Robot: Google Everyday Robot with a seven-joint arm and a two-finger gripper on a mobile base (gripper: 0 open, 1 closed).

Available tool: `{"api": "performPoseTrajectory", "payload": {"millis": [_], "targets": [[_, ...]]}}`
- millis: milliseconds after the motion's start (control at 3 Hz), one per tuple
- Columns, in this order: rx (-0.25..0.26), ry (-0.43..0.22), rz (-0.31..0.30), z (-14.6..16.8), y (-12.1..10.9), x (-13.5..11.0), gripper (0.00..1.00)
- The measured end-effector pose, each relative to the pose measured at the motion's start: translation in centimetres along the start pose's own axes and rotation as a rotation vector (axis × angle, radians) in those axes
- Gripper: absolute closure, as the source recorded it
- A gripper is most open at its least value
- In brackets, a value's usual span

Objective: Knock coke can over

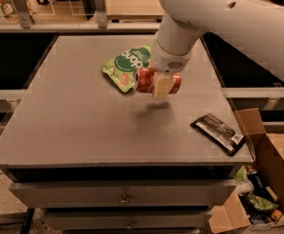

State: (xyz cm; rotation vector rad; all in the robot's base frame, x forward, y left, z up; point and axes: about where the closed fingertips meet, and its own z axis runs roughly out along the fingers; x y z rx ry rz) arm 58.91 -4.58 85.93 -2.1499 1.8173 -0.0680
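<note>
My end effector (162, 85) at frame centre, opening around can (144, 80). Can sideways, seemingly off surface (83, 130), just beside green pouch (124, 65). Moving right. Next: lower, finish release.

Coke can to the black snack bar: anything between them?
Only bare table, per the camera view. The gripper is opening around the coke can, beside the green pouch.

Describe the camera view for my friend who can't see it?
A white robot arm's gripper is releasing a red coke can sideways just above a grey table, beside a green snack pouch. A dark wrapped bar lies near the table's edge.
</note>
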Motion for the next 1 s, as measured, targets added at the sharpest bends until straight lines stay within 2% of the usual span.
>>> {"api": "performPoseTrajectory", "payload": {"millis": [333, 667, 1000], "targets": [[-0.017, 0.080, -0.011, 0.86, 0.58, 1.01, 0.12], [-0.035, 0.148, -0.009, 1.54, 0.70, 1.80, 0.00], [-0.035, 0.148, -0.009, 1.54, 0.70, 1.80, 0.00]]}}
